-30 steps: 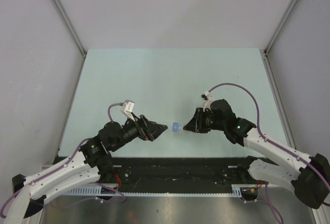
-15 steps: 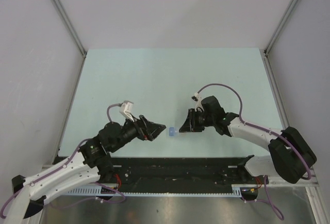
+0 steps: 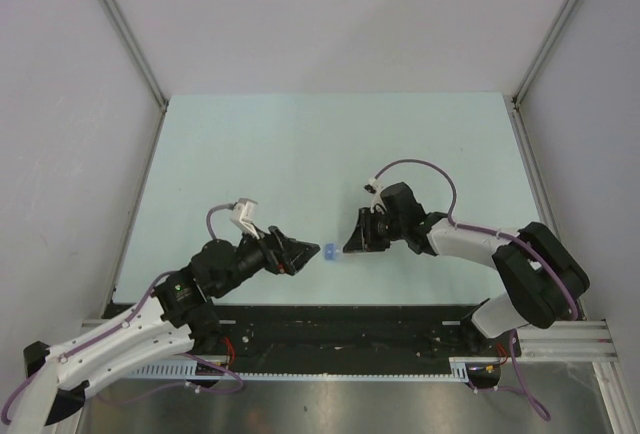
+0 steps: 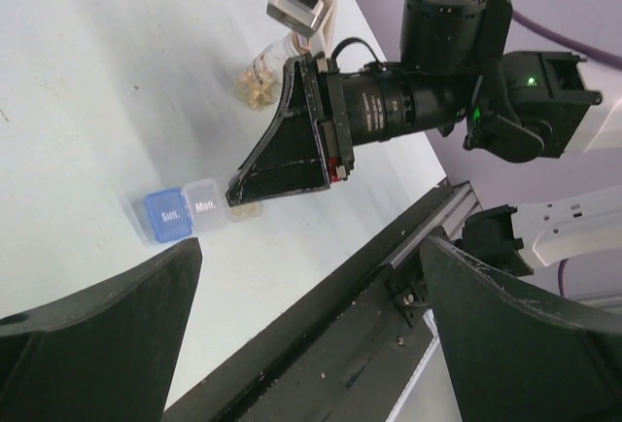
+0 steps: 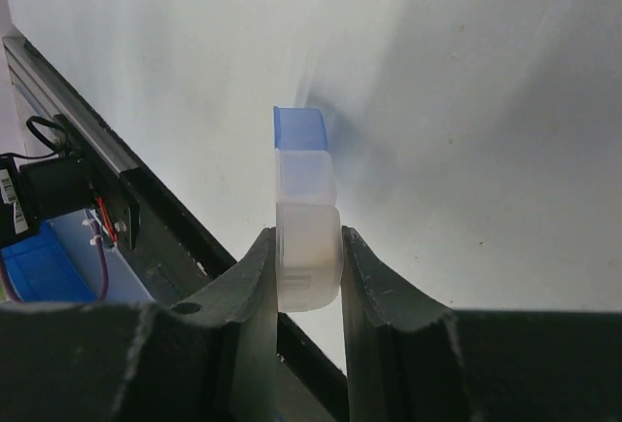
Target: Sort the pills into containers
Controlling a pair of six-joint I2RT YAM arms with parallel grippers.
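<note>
A small pill box strip [image 4: 185, 213] lies on the pale table, with a blue "Sun." cell, a clear "Mon." cell and a tan-looking end cell. My right gripper [image 3: 350, 246] is shut on that end cell, which sits between its fingers in the right wrist view [image 5: 307, 247]. In the top view the strip [image 3: 333, 252] lies between both grippers. My left gripper [image 3: 308, 251] is open and empty, just left of the strip. A clear jar [image 4: 264, 72] with orange-tan pills stands behind the right gripper; my right arm hides it in the top view.
The black rail [image 3: 340, 324] runs along the table's near edge, close below both grippers. Grey walls and metal posts [image 3: 125, 34] bound the table on three sides.
My right gripper has shifted a little to the left and nearer with the pill box strip, and its arm has swung in. My left gripper has barely moved.
</note>
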